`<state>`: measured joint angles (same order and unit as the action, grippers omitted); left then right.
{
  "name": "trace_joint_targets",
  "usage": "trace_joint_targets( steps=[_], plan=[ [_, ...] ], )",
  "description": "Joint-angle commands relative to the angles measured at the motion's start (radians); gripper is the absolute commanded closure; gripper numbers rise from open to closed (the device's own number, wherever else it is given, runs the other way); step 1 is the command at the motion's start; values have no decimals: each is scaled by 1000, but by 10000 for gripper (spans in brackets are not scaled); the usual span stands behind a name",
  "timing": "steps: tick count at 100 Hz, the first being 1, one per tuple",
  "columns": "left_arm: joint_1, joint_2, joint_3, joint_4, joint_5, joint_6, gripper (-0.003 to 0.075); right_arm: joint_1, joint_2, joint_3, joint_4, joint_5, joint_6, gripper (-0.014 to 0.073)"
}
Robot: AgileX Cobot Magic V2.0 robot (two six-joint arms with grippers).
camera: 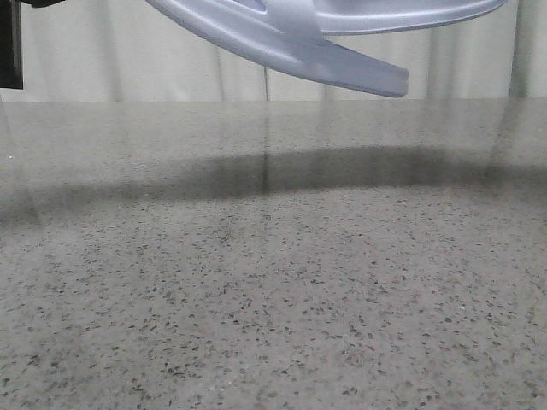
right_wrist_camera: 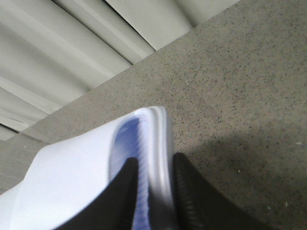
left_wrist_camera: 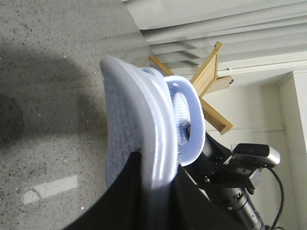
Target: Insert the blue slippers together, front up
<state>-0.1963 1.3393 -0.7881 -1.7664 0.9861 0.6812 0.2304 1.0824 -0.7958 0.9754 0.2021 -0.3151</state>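
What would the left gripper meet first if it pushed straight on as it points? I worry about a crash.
Likely the other arm's camera and gripper just past the slippers that the left gripper clamps; depth is unclear.

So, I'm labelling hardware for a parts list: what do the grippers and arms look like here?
The left gripper and right gripper both have black fingers; the right one's pads look ribbed. The right arm is black, carrying a silver-and-black camera with a black cable.
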Motion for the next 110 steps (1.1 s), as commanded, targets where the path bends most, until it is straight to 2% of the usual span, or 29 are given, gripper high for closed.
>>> trace_joint_targets(
  steps=[1, 10, 19, 37, 61, 110],
  plan=[
    [-40, -25, -29, -52, 241, -9, 704, 36, -11, -36, 58, 130, -5, 273],
    [-40, -25, -29, -52, 241, -8, 704, 36, -11, -36, 60, 130, -5, 108],
    [-38, -25, -29, -52, 233, -7, 704, 36, -11, -36, 60, 126, -5, 40],
    [-38, -25, -29, -45, 210, -7, 704, 36, -35, -49, 65, 117, -5, 43],
    [-22, -25, -29, 6, 112, -7, 704, 36, -145, -91, 65, 112, -5, 43],
    [104, -25, -29, 9, 124, -7, 704, 36, -362, -94, 41, 127, -5, 43]
  ],
)
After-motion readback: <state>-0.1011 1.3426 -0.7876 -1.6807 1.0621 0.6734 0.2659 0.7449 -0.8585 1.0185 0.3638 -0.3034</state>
